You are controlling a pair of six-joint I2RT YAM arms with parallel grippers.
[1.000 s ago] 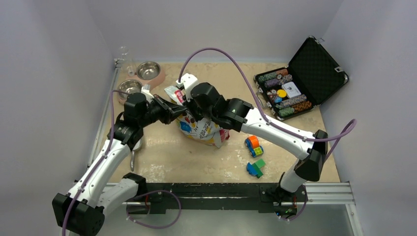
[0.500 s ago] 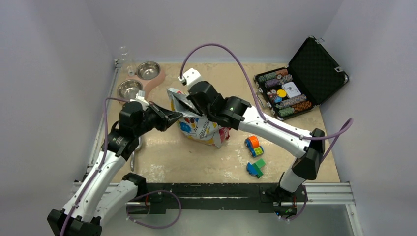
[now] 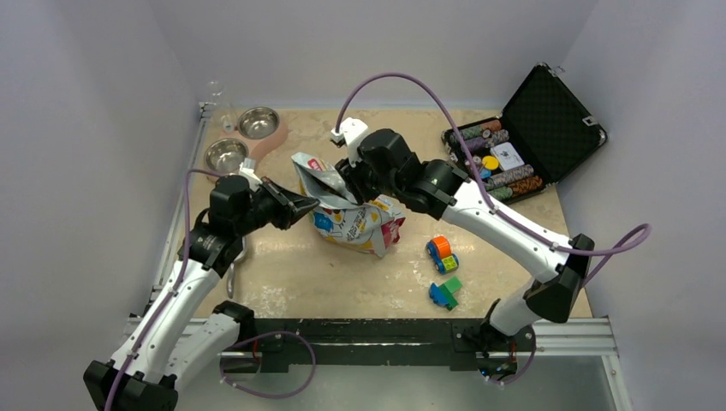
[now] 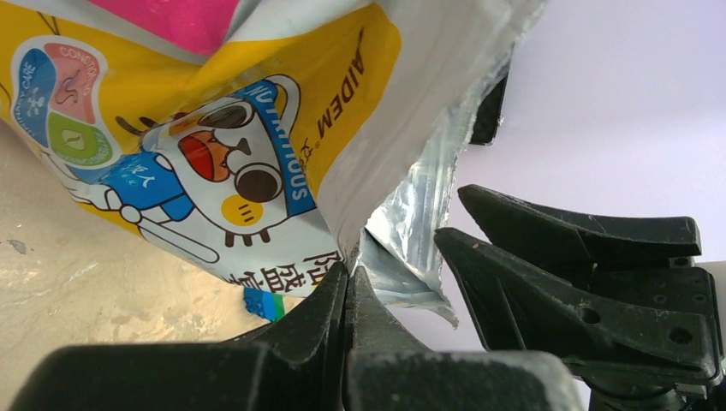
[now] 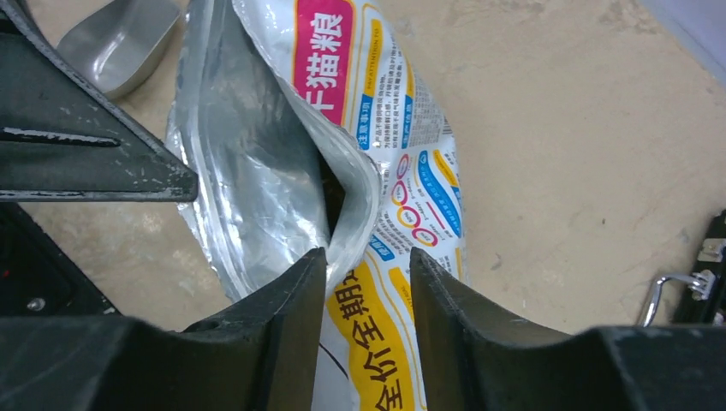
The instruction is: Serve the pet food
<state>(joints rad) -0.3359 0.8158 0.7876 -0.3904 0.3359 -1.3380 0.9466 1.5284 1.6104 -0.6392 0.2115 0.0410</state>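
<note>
The white, yellow and red cat-print bag (image 3: 355, 224) stands mid-table with its foil mouth open at the top. My left gripper (image 3: 313, 205) is at the bag's left edge. In the left wrist view its fingers are shut (image 4: 349, 272) on the bag's torn foil rim (image 4: 402, 257). My right gripper (image 3: 347, 181) is over the mouth from the far right. In the right wrist view it is open (image 5: 368, 255), with the bag's right wall (image 5: 411, 171) between its spread fingers. The kibble stays hidden in the dark mouth (image 5: 336, 193).
Two steel bowls (image 3: 258, 122) (image 3: 226, 154) sit in a pink stand at the far left. A metal scoop (image 5: 120, 43) lies left of the bag. An open black case of poker chips (image 3: 505, 163) is far right. Toy blocks (image 3: 442, 253) (image 3: 445, 293) lie near right.
My left gripper kept hold of the bag's rim. My right arm swung right and back, and its gripper now sits over the mouth's right side.
</note>
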